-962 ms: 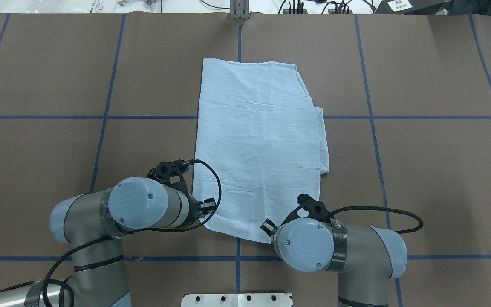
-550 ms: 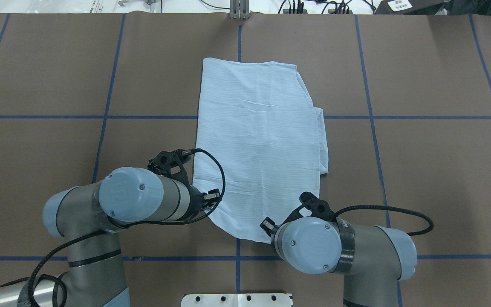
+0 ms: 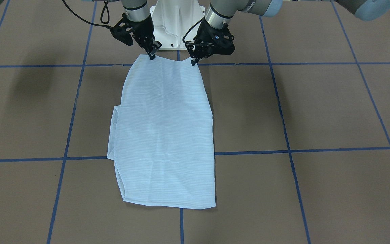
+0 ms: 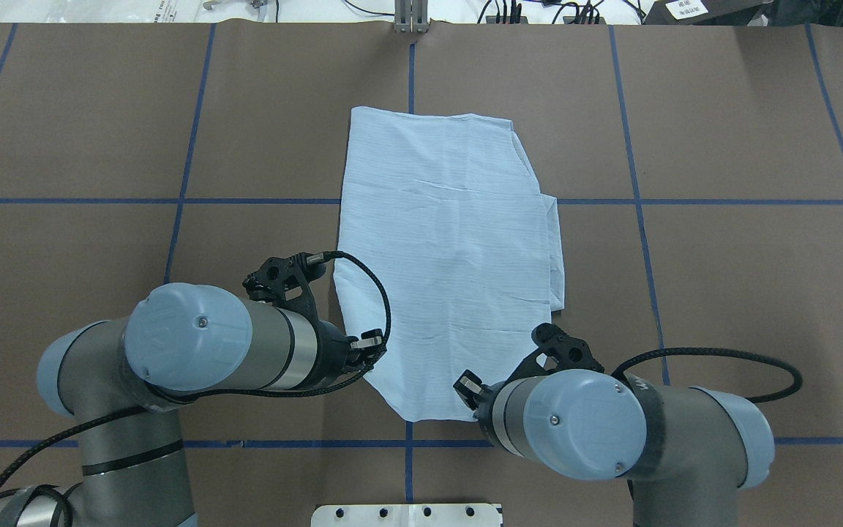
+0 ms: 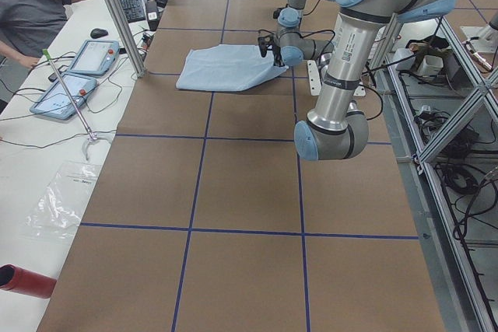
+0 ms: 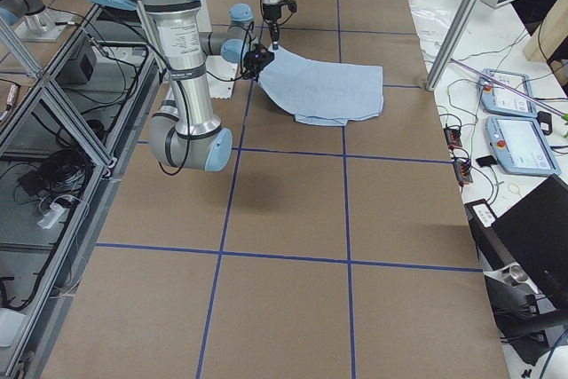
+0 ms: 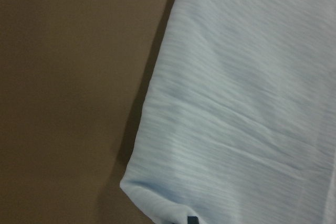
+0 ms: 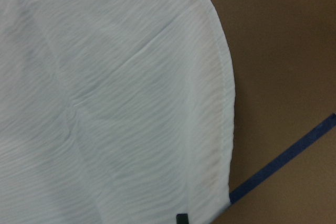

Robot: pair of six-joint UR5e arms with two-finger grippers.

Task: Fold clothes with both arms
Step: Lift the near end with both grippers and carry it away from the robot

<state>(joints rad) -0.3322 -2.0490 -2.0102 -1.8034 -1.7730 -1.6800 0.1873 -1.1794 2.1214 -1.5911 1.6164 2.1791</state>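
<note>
In the front-facing view, the shirt (image 3: 164,135) is lying as a long narrow panel in the middle of the table (image 3: 317,112). The left gripper (image 3: 193,61) and right gripper (image 3: 152,56) are each pinching a corner of the hem nearest the robot, fingers closed on the cloth. Overhead, the sides are looking already folded in, with a lower layer (image 4: 555,249) peeking out along the right edge, so I am judging that the fold toward the far end is what is remaining. From the right side, the held end is hanging raised while the rest is lying flat. The wrist views are showing the cloth and brown surface. Bare table is lying open all round, including beyond the far edge.
</note>
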